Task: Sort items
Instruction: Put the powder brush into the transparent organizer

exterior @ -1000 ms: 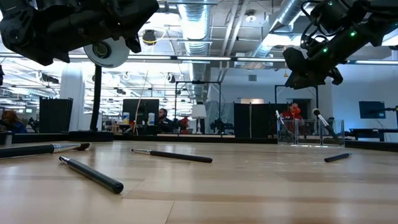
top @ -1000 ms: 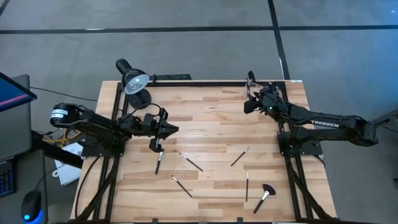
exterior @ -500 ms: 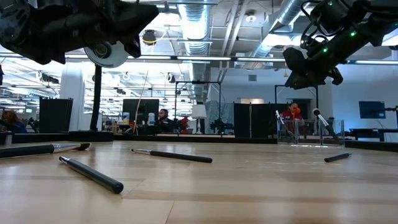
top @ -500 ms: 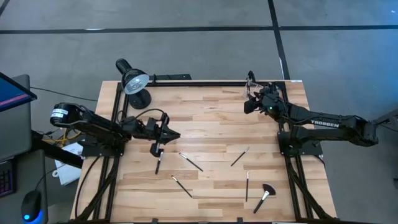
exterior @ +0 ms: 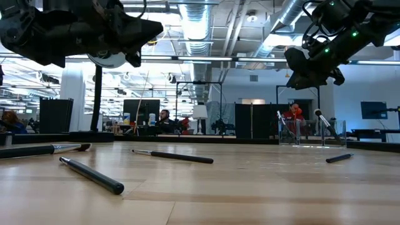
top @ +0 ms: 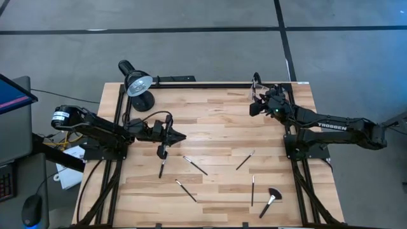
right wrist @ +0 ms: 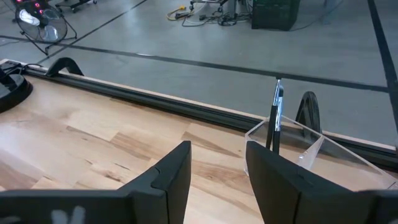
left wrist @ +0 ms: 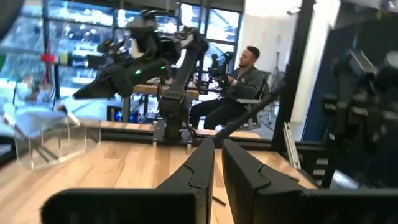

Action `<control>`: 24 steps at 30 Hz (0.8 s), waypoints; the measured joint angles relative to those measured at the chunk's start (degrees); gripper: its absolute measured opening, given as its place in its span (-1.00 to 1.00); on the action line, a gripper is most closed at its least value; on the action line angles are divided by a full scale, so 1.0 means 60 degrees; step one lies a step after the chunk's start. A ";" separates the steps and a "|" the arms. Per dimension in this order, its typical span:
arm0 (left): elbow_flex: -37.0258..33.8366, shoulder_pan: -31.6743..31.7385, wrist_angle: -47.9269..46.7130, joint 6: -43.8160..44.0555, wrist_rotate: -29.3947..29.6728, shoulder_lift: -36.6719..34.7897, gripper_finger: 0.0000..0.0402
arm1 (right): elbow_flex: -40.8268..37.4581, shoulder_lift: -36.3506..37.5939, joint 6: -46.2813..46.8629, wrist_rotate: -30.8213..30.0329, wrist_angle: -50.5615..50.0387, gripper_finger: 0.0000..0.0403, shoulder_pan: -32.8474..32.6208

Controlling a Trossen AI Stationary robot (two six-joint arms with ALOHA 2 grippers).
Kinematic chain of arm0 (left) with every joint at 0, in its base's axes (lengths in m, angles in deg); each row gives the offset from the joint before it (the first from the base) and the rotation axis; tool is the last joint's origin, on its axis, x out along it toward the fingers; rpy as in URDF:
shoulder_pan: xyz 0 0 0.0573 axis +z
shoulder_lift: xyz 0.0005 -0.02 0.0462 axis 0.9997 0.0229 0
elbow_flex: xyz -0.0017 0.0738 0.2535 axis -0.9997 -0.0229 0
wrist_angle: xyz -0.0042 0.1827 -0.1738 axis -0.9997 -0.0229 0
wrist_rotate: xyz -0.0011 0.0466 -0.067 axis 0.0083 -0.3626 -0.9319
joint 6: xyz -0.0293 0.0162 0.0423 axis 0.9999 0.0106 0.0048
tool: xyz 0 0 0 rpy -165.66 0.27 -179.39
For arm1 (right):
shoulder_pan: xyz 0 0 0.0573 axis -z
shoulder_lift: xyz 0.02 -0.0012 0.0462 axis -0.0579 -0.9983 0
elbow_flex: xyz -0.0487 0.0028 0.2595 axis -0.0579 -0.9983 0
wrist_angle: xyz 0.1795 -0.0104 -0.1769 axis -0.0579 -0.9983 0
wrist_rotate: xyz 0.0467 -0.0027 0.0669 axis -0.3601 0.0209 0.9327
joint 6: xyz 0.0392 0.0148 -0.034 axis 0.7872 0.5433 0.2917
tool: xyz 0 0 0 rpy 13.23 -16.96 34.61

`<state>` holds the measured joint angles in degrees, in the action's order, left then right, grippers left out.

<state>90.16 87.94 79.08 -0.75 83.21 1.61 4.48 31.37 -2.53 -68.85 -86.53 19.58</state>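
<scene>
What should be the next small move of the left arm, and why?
Probably lower the left gripper toward the slim dark-handled makeup brush lying just beside it on the wooden table. The gripper hangs above the table with nothing between its nearly closed fingers, so open them first.

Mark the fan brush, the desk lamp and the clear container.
fan brush (top: 274, 193): high view, on its black fan head.
desk lamp (top: 137, 83): high view, on its round shade.
clear container (right wrist: 303, 144): right wrist view, on its front wall.
</scene>
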 joint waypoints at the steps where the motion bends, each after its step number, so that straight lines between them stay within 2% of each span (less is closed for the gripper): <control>1: 0.0034 0.0058 -0.0169 0.0279 -0.0002 -0.0001 -0.85 | 0.0000 0.0000 0.0000 0.0000 0.0000 -0.28 0.0000; 3: 0.0282 0.0040 -0.1190 0.0606 -0.0166 -0.0004 -0.85 | 0.0000 0.0000 0.0000 0.0000 0.0000 -0.29 0.0000; 6: 0.1011 -0.0396 -0.3947 0.0545 -0.0307 -0.0004 -0.85 | 0.0000 0.0000 0.0000 0.0000 0.0000 -0.30 0.0000; 10: 0.2453 -0.1110 -0.8054 0.0000 0.1019 -0.0044 -0.85 | 0.0000 0.0000 0.0000 0.0000 0.0001 -0.29 0.0000; 12: 0.3131 -0.1305 -0.9471 -0.0175 0.1627 -0.0044 -0.85 | 0.0000 -0.0002 0.0000 0.0000 0.0002 -0.29 0.0000; 14: 0.3620 -0.1376 -1.0250 -0.0025 0.1913 -0.0044 -0.85 | 0.0000 -0.0004 0.0000 0.0000 0.0000 -0.28 0.0000; 17: 0.4115 -0.1463 -1.0968 0.0813 0.2099 -0.0066 -0.81 | 0.0000 -0.0004 0.0000 0.0000 0.0000 -0.28 0.0000; 19: 0.4375 -0.1608 -1.2061 0.1357 0.2435 -0.0066 -0.75 | 0.0000 -0.0004 0.0000 0.0000 0.0000 -0.28 0.0000; 24: 0.4776 -0.1872 -1.5336 0.3809 0.4023 -0.0129 -0.57 | 0.0000 -0.0004 0.0000 0.0000 0.0000 -0.30 0.0000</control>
<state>118.82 76.71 -12.94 22.11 107.35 0.84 4.48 31.35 -2.53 -68.85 -86.53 19.58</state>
